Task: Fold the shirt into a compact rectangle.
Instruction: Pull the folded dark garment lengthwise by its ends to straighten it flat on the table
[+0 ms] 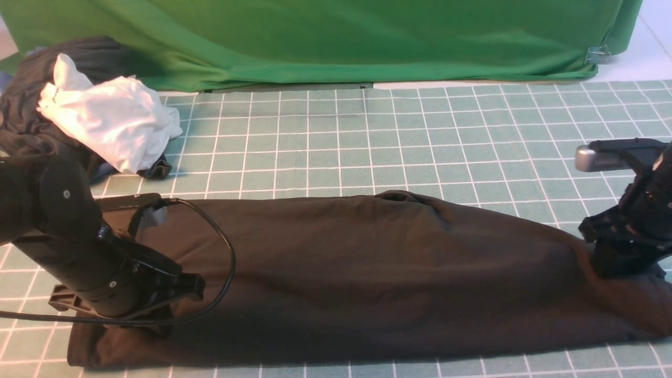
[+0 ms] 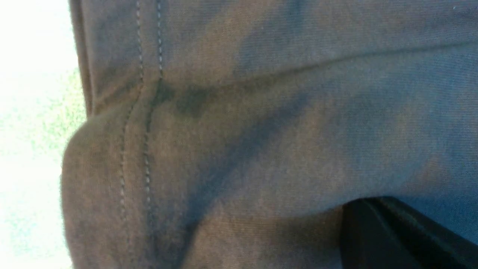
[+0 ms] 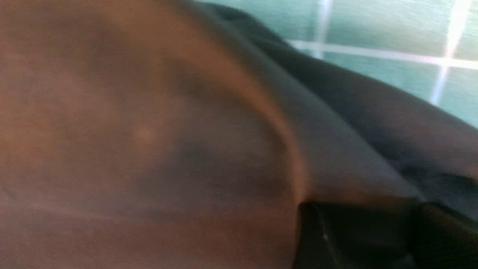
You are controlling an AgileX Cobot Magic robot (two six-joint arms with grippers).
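Fabric covers most of the near half of the gridded desk [image 1: 367, 136]. The dark brown T-shirt [image 1: 367, 262] lies as one long band running from 8 o'clock to 4 o'clock. Its sides look turned in already, so the lengthwise folds seem done. No chest print or neck label shows. What is left, as I judge it, is to bring one end over the other, perhaps twice, to make a compact rectangle.

The left end effector [image 1: 149, 325] is down on the band's end at 8 o'clock. It is clenched, and the left wrist view shows stitched hem cloth bunched against its finger, so it appears to be grasping the shirt there. The right end effector [image 1: 622, 268] presses into the other end at 4 o'clock. Its jaws are still partly open and closing, not yet gripping the cloth.

A green backdrop cloth [image 1: 315, 42] hangs across 12 o'clock, well clear. At 10 o'clock a dark clothes bundle [image 1: 21, 115] carries a crumpled white garment [image 1: 110, 123], near the left arm's path. A black cable [image 1: 228, 262] loops over the shirt and could snag a fold.
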